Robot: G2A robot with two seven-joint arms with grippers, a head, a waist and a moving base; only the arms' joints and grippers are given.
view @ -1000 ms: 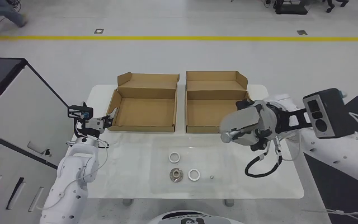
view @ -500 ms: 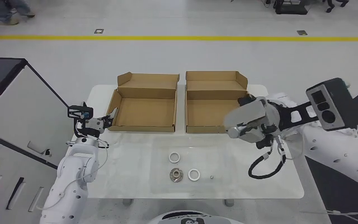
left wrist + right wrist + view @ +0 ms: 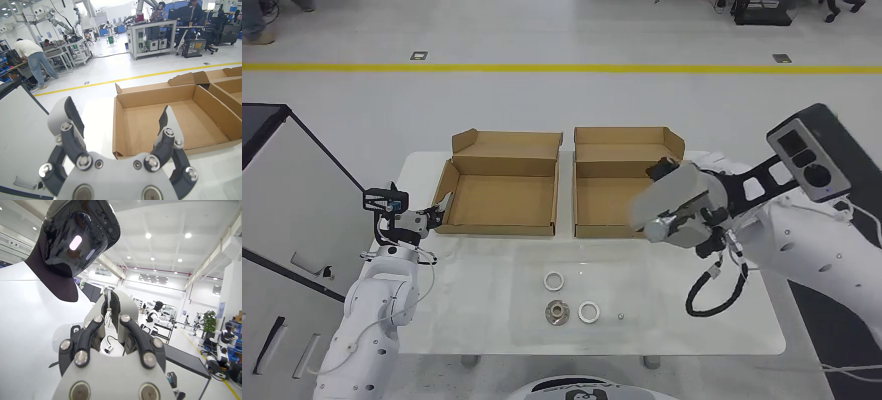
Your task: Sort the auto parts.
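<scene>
rt hand (image 3: 111, 295) clamped on what looks like a threaded bolt (image 3: 108, 300), over the near edge of the right box (image 3: 612, 195). left hand (image 3: 118, 105) spread wide beside the left box (image 3: 504, 200). on the counter (image 3: 492, 320): white ring (image 3: 554, 282), 2nd white ring (image 3: 589, 312), metal hub (image 3: 557, 312).

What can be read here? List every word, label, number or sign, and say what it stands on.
Nothing is legible.
Left brown cardboard box, right brown cardboard box: no print.
White plastic rings, grey metal disc on the white table: no marks visible.
Threaded metal bolt in the right tool: no marking.
Blue wall signs behind: too small to read.
</scene>
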